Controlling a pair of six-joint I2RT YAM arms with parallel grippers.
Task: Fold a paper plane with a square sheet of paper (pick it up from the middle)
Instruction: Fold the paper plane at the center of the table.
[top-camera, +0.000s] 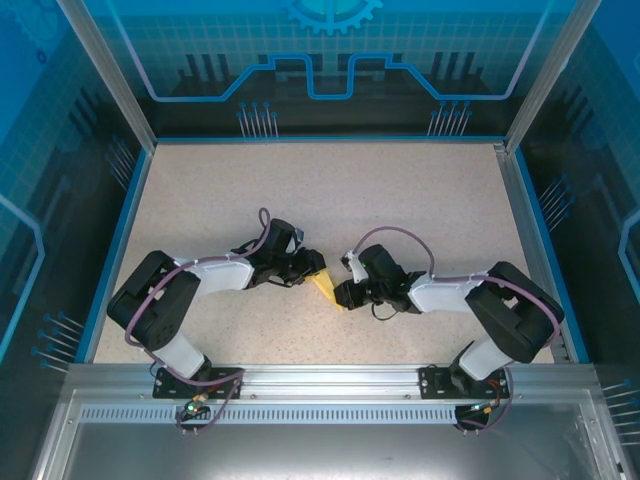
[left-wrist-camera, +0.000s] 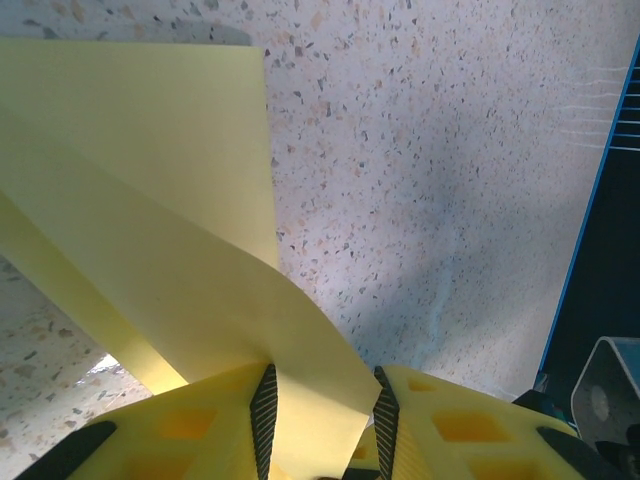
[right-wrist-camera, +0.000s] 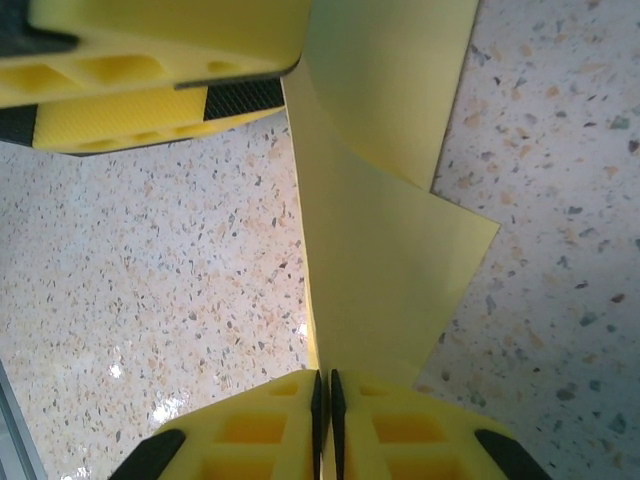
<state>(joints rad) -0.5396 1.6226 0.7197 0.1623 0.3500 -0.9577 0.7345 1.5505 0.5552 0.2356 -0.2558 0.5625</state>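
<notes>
The square sheet of paper (top-camera: 325, 287) is pale yellow and partly folded, held low over the table between the two grippers. My right gripper (right-wrist-camera: 325, 378) is shut on the sheet (right-wrist-camera: 390, 260), its pads pinched together on the near edge. In the top view the right gripper (top-camera: 345, 293) faces the left gripper (top-camera: 315, 268) across the sheet. The left gripper (left-wrist-camera: 322, 385) has its jaws apart, and a bowed flap of the sheet (left-wrist-camera: 150, 200) runs across the gap, touching both pads. The left gripper's fingers (right-wrist-camera: 150, 80) show at the sheet's far end.
The speckled tabletop (top-camera: 400, 200) stretches beyond the grippers. A blue rim (top-camera: 530, 230) and a metal frame border it at the sides. The arm bases stand on the rail (top-camera: 320, 378) at the near edge.
</notes>
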